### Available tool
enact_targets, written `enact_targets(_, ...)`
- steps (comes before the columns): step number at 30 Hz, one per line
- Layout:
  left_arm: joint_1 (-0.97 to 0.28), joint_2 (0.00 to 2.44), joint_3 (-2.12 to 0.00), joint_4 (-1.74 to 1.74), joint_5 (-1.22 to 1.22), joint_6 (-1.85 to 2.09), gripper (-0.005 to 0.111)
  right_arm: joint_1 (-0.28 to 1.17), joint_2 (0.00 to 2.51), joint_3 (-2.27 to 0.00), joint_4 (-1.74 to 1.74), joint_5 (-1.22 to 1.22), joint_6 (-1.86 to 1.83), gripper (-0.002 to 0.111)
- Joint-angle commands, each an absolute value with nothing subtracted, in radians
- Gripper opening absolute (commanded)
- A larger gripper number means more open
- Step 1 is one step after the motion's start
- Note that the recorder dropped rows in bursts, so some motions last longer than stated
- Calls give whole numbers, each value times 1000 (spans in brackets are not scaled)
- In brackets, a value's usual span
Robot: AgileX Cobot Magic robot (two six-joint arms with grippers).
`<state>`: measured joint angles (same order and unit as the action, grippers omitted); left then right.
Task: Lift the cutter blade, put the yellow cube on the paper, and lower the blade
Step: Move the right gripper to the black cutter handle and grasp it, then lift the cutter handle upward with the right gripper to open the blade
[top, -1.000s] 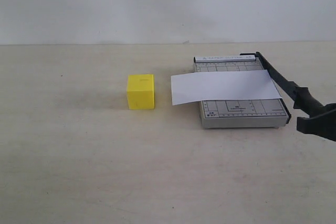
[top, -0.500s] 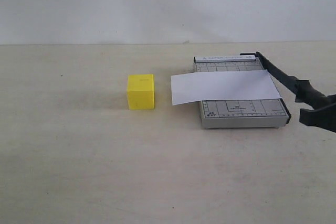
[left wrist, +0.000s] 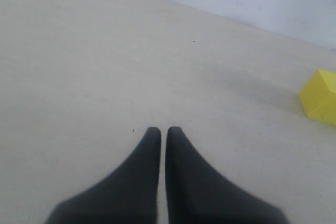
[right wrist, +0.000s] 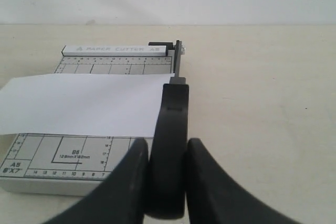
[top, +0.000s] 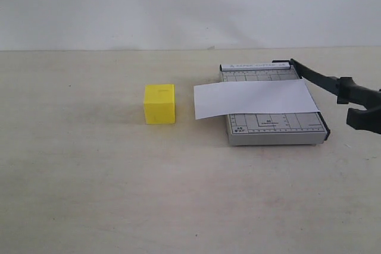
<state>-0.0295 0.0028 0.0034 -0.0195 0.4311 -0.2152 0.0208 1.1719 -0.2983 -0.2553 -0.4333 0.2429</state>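
Observation:
The grey gridded trimmer (top: pixel 271 124) (right wrist: pixel 68 156) lies at the right, with the white paper (top: pixel 253 98) (right wrist: pixel 79 103) across it and hanging off its left side. The cutter blade (top: pixel 318 78) (right wrist: pixel 170 129) slants up from its far hinge, its handle pinched by my right gripper (top: pixel 357 108) (right wrist: pixel 167 148), which is shut on it. The yellow cube (top: pixel 159 104) (left wrist: pixel 320 98) rests on the table left of the paper, apart from it. My left gripper (left wrist: pixel 159 129) is shut and empty above bare table, well away from the cube; the exterior view does not show it.
The pale table (top: pixel 89 176) stretches around the trimmer and cube, ending at a white wall (top: pixel 178 4) behind. Nothing else stands on it.
My right gripper has risen with the blade's handle, tilting the blade further up off the trimmer's base. Cube, paper and trimmer have stayed put.

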Motion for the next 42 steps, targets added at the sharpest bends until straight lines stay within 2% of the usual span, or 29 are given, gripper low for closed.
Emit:
enact_targets(1, -33, 0, 0, -18, 419, -217, 4, 12, 1134, -302, -277, -564, 226, 0)
enact_targets(21, -33, 0, 0, -18, 419, -217, 4, 12, 1134, -302, -277, -713, 172, 0)
enact_targets(31, -33, 0, 0, -18, 419, -217, 4, 12, 1134, -302, -273, -699, 172, 1)
enact_targets(34, -33, 0, 0, -18, 419, -217, 4, 12, 1134, -302, -273, -684, 172, 14)
enact_targets(37, -33, 0, 0, -18, 419, -217, 4, 12, 1134, -302, -273, -684, 172, 35)
enact_targets(39, -33, 0, 0, -18, 419, -217, 4, 12, 1134, -302, -273, -683, 172, 44)
enact_targets(42, -33, 0, 0, -18, 419, -217, 4, 12, 1134, -302, -273, -683, 172, 50)
